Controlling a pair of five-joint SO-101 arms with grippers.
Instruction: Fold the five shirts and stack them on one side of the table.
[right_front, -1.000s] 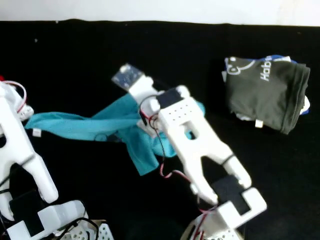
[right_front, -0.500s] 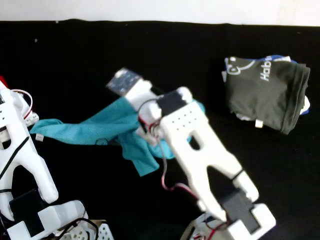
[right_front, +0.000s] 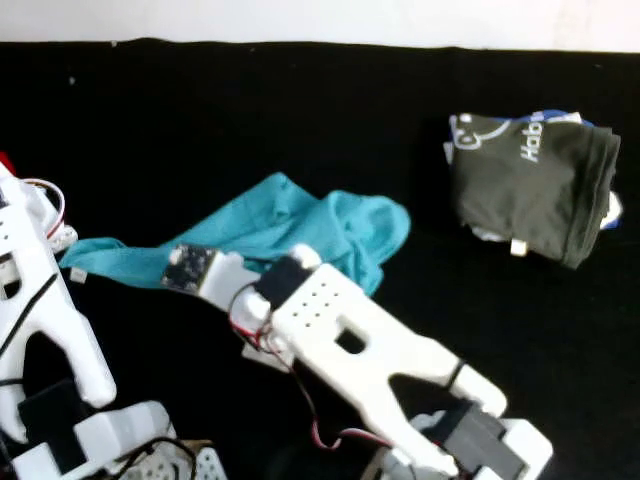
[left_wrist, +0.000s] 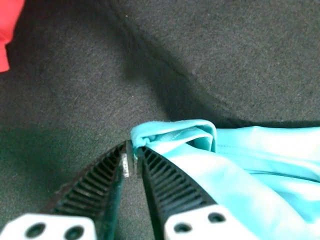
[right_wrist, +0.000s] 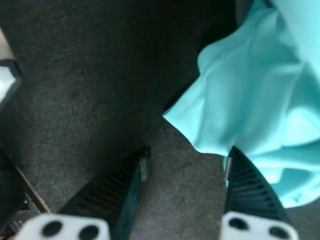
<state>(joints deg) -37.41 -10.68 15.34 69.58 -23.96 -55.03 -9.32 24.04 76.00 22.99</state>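
A teal shirt (right_front: 300, 225) lies crumpled across the middle of the black table, one strip of it stretching left. My left gripper (left_wrist: 133, 156) is shut on a folded hem of the teal shirt (left_wrist: 240, 165) at that strip's left end. The left arm (right_front: 40, 300) stands at the table's left edge. My right gripper (right_wrist: 186, 165) is open just above the cloth, with a loose corner of the teal shirt (right_wrist: 245, 105) beside one finger (right_wrist: 235, 175). In the high view the right gripper (right_front: 190, 268) sits over the strip's front edge.
A stack of folded shirts (right_front: 530, 185), dark grey on top, rests at the back right. A piece of red cloth (left_wrist: 7, 30) lies close to the left gripper. The black table (right_front: 200, 110) is bare behind the teal shirt.
The right gripper left the shirt's middle and swung toward the front. The bunched teal shirt dropped and spread out on the table. The left arm hardly moved.
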